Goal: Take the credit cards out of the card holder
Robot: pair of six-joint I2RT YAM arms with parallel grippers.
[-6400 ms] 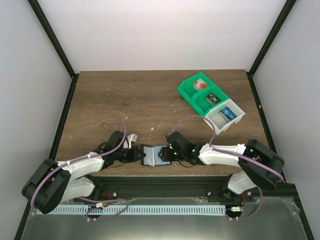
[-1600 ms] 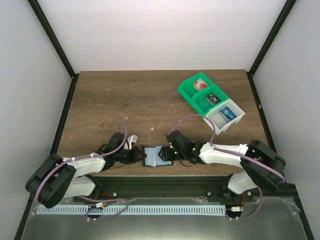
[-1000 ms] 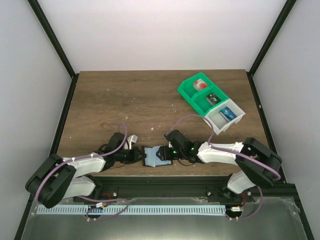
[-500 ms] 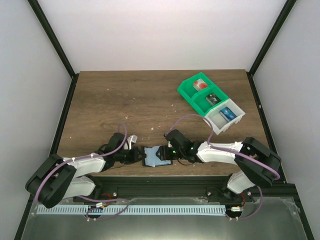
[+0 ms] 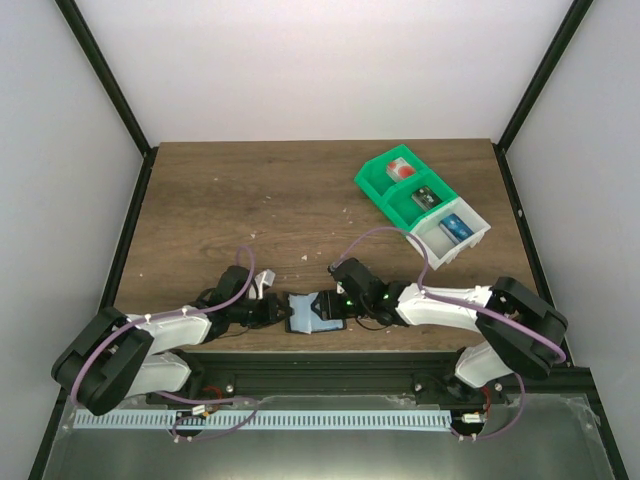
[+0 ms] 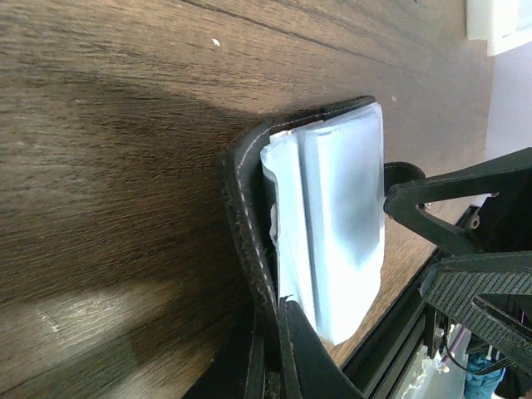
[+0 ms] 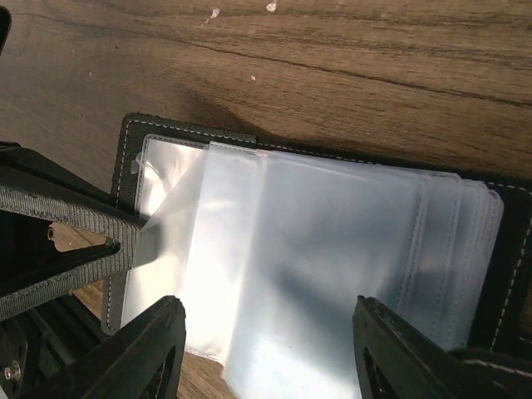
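Observation:
The card holder (image 5: 313, 312) lies open on the table near the front edge, between my two grippers. It has a black stitched cover and pale blue-grey clear sleeves (image 7: 316, 258). My left gripper (image 5: 278, 311) is shut on the left edge of the black cover (image 6: 249, 241), and its fingers (image 7: 66, 224) show at the left of the right wrist view. My right gripper (image 7: 270, 332) is open, its two fingers spread just above the sleeves. One loose sleeve leaf (image 7: 179, 216) stands lifted at the left. No bright blue credit cards show; any are hidden in the sleeves.
A green-and-white compartment bin (image 5: 420, 205) stands at the back right, holding a red item, a dark item and a blue item (image 5: 457, 226). The table's front edge and black rail (image 5: 330, 355) run right below the card holder. Black frame posts stand at both sides.
My right gripper has shifted slightly left over the open card holder. My left gripper keeps its hold on the cover and has barely moved.

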